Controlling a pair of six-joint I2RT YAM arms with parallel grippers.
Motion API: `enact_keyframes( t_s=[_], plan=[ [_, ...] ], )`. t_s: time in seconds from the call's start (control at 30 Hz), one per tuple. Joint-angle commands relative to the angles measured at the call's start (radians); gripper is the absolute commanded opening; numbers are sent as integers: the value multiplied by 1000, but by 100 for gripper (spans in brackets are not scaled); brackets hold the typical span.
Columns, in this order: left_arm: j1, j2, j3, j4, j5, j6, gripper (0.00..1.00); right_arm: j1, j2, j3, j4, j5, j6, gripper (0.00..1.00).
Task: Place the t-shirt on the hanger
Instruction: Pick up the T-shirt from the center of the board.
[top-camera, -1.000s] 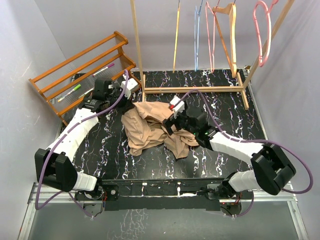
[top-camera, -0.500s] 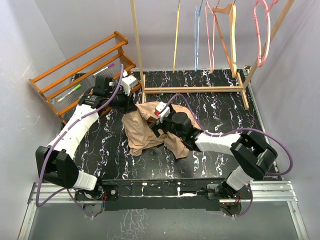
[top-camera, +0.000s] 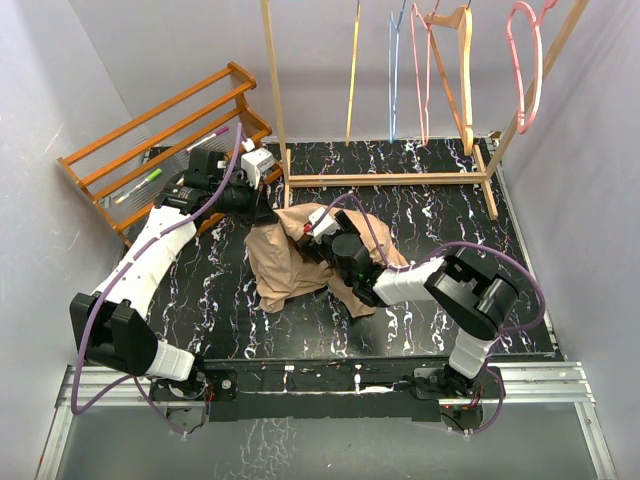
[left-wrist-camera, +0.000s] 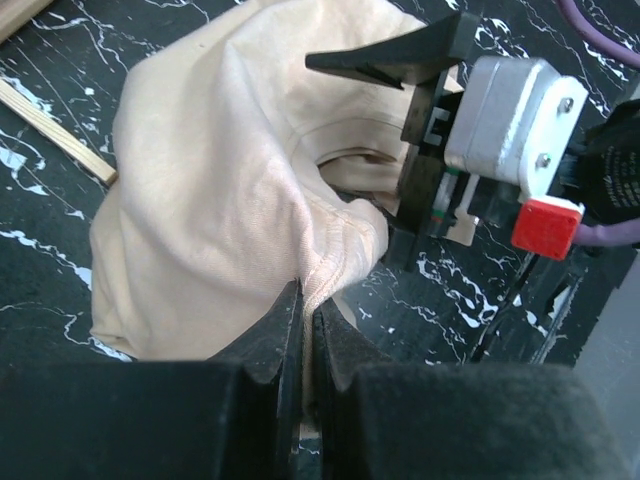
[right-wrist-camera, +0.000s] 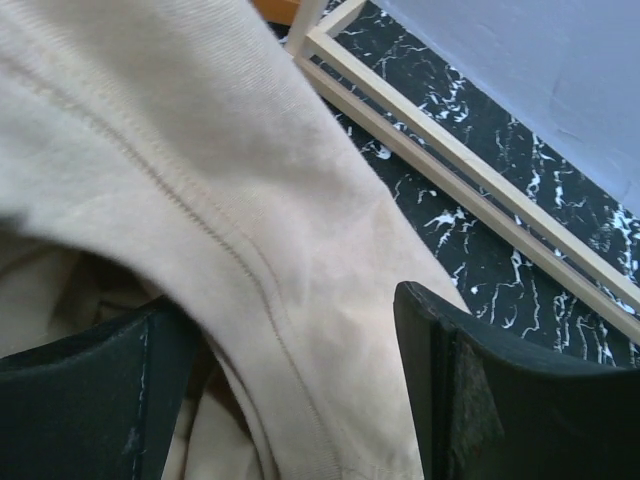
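I hold the left hand (left-wrist-camera: 305, 310) pinched shut on a stitched edge of the t-shirt (top-camera: 285, 270). The shirt lies as a crumpled heap in the middle of the tabletop (top-camera: 450, 230), just in front of the rack (top-camera: 390, 180). The right hand (right-wrist-camera: 285, 320) is at the top of the heap, very near the left one. Its jaws stand apart with a seamed fold of cloth between them, and I cannot see that either finger presses on it yet. The hanger (top-camera: 352, 85) hangs on the rack at the far side, well apart from the shirt, and nothing touches it. I judge that the task is at an early step: taking the shirt with both hands so that an opening can be spread. Several things can go wrong from here. If the right hand closes on more than one layer, the opening will stay shut and the hanger cannot enter. The left pinch is at the very edge of the cloth, so it may slip out when I lift the heavy heap. The two hands are so close that a small sideways move may knock one against the other. Also the cloth may catch on the low bar of the rack when it rises, and the hanger, hanging free, may swing away if I push it.
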Motion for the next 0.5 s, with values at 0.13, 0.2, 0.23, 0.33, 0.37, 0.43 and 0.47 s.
enact_keyframes(
  t_s=[0.13,0.2,0.23,0.33,0.37,0.43,0.47],
  plan=[
    [-3,-46,-22,-56,32,39,0,-1,16,47,84,84,-67,57],
    [-3,-79,-49,-49,19,48,0,-8,-17,47,51,75,-70,43],
    [-3,-83,-62,-44,6,54,0,-12,-29,45,37,74,-71,35],
    [-3,-92,-114,-10,-71,87,0,-25,-69,45,-23,54,-68,20],
    [-3,-98,-137,13,-109,99,0,-29,-83,49,-55,42,-66,17],
    [-3,-110,-195,73,-198,137,0,-44,-109,71,-143,-2,-48,14],
    [-3,-119,-232,111,-246,156,2,-55,-119,87,-204,-44,-27,13]
  ],
)
